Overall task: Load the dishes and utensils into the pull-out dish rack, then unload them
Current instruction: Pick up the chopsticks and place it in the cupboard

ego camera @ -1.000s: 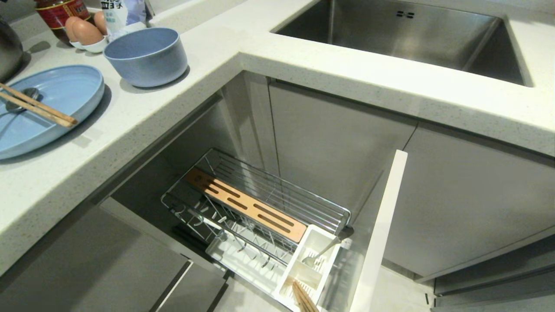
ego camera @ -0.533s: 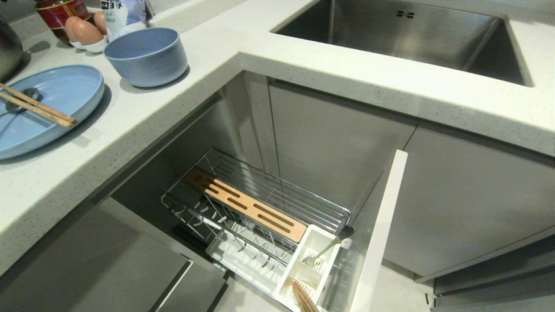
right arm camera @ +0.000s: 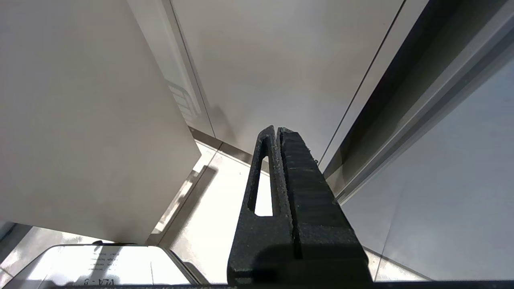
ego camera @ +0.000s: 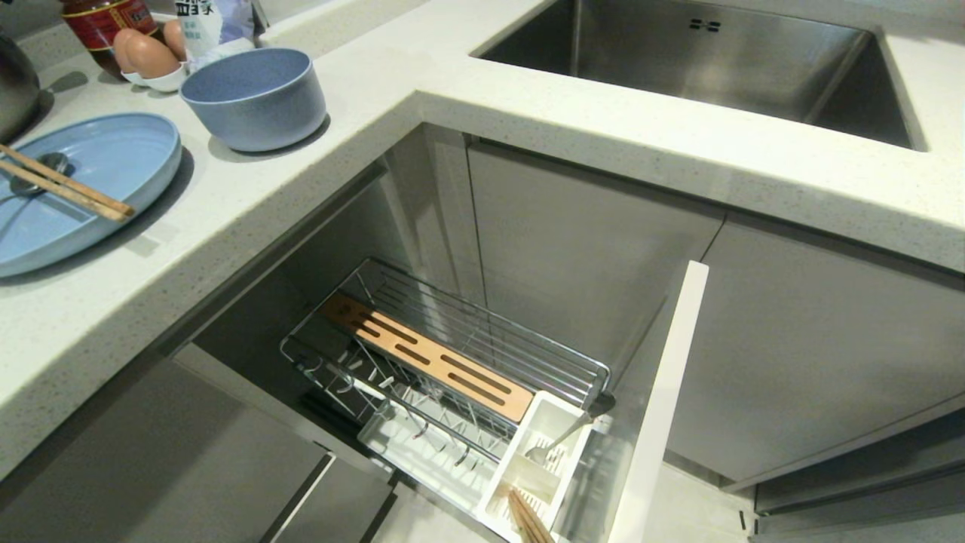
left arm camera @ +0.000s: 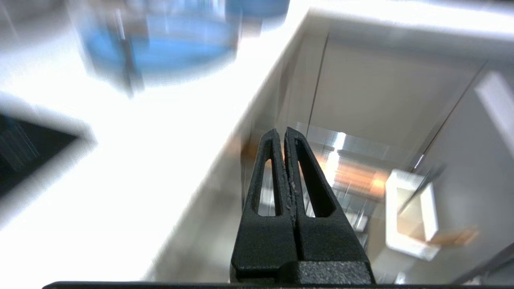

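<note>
So the pale blue oval plate (ego camera: 83, 188) sits on the speckled white bench (ego camera: 362, 128) at the far left, matte finish, with two wooden chopsticks (ego camera: 64, 188) laid across it and a silver spoon (ego camera: 34, 170) tucked under them. The round blue bowl (ego camera: 255, 96) stands just beside it, nearer the bench corner, upright and not touching the plate.

Down below, the pull-out dish rack (ego camera: 452, 369) is slid out of the cabinet: chrome wire, a slotted wooden strip (ego camera: 426, 354) along its length, white tray underneath. The white utensil caddy (ego camera: 539, 460) at the front end has a metal utensil and a pair of chopstick tips poking out. The rack's pale front panel (ego camera: 663, 400) stands edge-on beside the caddy, so the open room is above the rack, between bench edge and panel. The steel sink (ego camera: 709, 60) is off to the right.

Neither arm shows from the head. The left end effector (left arm camera: 286, 134) has its fingers pressed together, holding nothing, hovering over the bench edge with the rack below it; that view is blurred. The right end effector (right arm camera: 277, 130) is also pressed shut and empty, pointing at cabinet fronts low by the floor.
</note>
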Robot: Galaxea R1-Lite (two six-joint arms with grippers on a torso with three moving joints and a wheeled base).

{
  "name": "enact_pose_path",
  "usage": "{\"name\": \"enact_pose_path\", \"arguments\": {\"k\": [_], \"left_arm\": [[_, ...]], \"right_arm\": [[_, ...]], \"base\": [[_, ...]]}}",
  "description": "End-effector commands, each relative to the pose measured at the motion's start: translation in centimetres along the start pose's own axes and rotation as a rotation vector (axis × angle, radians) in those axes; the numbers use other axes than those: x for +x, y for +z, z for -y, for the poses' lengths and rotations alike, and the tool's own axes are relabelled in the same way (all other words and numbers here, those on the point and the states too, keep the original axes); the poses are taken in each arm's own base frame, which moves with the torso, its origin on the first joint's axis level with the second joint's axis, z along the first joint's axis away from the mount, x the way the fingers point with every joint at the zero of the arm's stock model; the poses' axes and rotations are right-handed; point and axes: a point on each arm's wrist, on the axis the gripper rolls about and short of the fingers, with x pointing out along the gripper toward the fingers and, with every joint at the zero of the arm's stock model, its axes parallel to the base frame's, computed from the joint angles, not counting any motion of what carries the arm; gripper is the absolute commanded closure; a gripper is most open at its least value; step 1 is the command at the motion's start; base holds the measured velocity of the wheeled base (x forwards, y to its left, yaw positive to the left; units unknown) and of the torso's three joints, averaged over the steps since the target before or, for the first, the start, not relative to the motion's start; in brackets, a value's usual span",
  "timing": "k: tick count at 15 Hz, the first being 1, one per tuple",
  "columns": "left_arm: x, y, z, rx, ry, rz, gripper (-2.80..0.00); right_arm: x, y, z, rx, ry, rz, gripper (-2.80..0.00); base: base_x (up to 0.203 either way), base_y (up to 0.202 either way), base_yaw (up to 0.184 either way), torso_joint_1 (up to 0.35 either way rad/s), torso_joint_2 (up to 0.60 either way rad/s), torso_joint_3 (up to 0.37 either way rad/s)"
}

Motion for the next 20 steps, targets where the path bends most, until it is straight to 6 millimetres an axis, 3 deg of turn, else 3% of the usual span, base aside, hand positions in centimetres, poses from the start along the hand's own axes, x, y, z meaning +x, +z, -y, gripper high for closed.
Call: {"name": "enact_pose_path", "arguments": {"k": [1, 5, 8, 10, 14, 20], "left_arm": [[1.1, 5.4, -0.2, 0.003, -0.015, 0.010, 0.00], [9.2, 13.3, -1.1, 0.020, 0.037, -0.060, 0.00], [15.7, 15.5, -2.8, -0.026, 0.084, -0.126, 0.00], [18.7, 16.7, -3.8, -0.169, 0.127, -0.127, 0.00], [21.3, 16.9, -4.7, -0.371, 0.201, -0.270, 0.00], [24.9, 15.0, -5.4, -0.445, 0.308, -0.508, 0.00]], "right_arm": [[0.0, 0.0, 0.0, 0.000, 0.000, 0.000, 0.00], [0.0, 0.0, 0.0, 0.000, 0.001, 0.000, 0.00], [0.0, 0.0, 0.0, 0.000, 0.001, 0.000, 0.00], [0.0, 0.0, 0.0, 0.000, 0.001, 0.000, 0.00], [0.0, 0.0, 0.0, 0.000, 0.001, 0.000, 0.00], [0.0, 0.0, 0.0, 0.000, 0.001, 0.000, 0.00]], "base": [[0.000, 0.000, 0.000, 0.000, 0.00, 0.000], [0.000, 0.000, 0.000, 0.000, 0.00, 0.000], [0.000, 0.000, 0.000, 0.000, 0.00, 0.000], [0.000, 0.000, 0.000, 0.000, 0.00, 0.000], [0.000, 0.000, 0.000, 0.000, 0.00, 0.000], [0.000, 0.000, 0.000, 0.000, 0.00, 0.000]]}}
